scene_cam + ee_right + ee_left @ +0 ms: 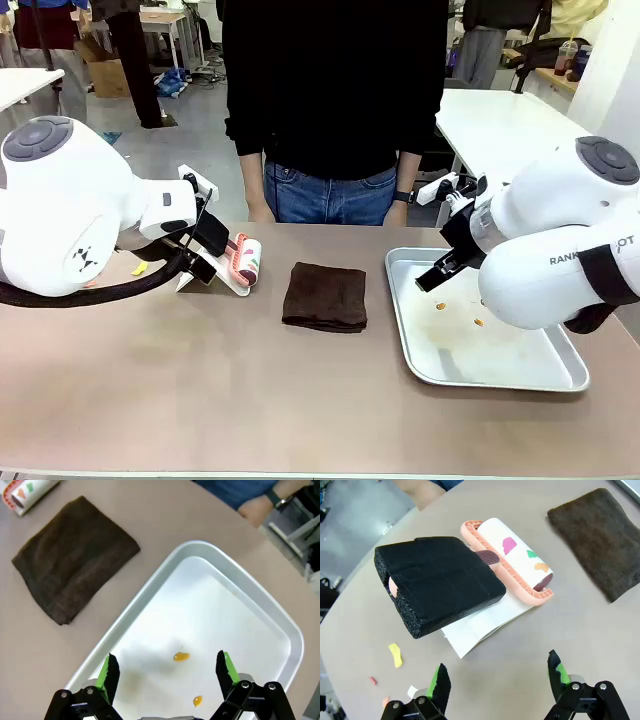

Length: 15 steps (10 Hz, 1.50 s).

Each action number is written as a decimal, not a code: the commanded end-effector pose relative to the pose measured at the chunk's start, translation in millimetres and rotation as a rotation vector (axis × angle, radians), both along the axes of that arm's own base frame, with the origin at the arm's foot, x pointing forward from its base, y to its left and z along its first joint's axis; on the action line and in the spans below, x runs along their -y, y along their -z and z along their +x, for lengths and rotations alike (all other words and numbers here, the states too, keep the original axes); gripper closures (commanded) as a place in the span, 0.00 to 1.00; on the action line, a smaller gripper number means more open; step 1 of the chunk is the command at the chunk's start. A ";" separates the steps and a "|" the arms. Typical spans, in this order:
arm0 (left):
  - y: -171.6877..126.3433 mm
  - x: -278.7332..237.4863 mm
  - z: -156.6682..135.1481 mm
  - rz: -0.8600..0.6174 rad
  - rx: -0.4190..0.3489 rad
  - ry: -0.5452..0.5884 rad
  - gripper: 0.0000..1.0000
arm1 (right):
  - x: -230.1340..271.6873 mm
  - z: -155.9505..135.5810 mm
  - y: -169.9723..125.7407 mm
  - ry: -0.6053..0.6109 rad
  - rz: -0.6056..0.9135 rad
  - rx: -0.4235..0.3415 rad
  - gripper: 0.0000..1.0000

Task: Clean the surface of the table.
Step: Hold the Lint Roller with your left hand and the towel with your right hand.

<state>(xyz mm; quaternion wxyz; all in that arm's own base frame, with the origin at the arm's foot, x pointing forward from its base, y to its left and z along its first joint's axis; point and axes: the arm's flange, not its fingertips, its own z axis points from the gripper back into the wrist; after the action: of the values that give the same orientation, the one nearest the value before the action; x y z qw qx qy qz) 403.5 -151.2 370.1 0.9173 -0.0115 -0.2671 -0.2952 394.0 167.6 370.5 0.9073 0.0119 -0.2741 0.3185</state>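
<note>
Left tool (pixel 497 672): jaws wide, empty, over foam handle (pixel 440 580) of lint roller (pixel 515 555), left of brown cloth (pixel 324 296).
Right tool (pixel 167 667): spread, empty, over tray (pixel 500 384), right of cloth.
Worktop (pixel 200 400): beneath cloth; scraps (pixel 396 655) lie left of cloth.
Next: we'd straddle the handle squarely and close at mid-length.

the wide tan-brown matte table (pixel 180 400) carries a folded dark brown cloth (pixel 325 296) near its middle. left of the cloth, a pink-framed lint roller with a black foam handle (pixel 470 575) lies on a slanted white stand, with small yellow and red scraps (pixel 396 655) close by. right of the cloth sits a rectangular silver metal tray (pixel 402 310).
</note>
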 end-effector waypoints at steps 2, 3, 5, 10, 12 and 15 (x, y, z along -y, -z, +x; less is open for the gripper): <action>-0.1 0.0 0.0 0.000 0.000 0.000 0.00 | 0.0 0.0 -0.1 0.000 0.000 0.000 0.00; -0.1 0.0 0.0 0.000 0.000 0.000 0.00 | 0.0 0.0 -0.1 0.000 0.000 0.000 0.00; -0.1 0.0 0.0 0.000 0.000 0.000 0.00 | 0.0 0.0 -0.1 0.000 0.000 0.000 0.00; -0.1 0.0 0.0 0.000 0.000 0.000 0.00 | 0.0 0.0 -0.1 0.000 0.000 0.000 0.00; -0.1 0.0 0.0 0.000 0.000 0.000 0.00 | 0.0 0.0 -0.1 0.000 0.000 0.000 0.00; -7.0 -2.6 -6.2 -0.038 -0.012 0.015 0.00 | 0.7 -4.2 -3.1 -0.010 0.025 -0.017 0.00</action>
<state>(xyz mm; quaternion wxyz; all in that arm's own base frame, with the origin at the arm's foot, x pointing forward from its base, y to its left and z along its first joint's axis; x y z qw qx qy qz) 402.8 -153.0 371.3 0.9176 -0.0151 -0.2679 -0.2933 393.5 168.5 370.4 0.9074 0.0129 -0.2733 0.3191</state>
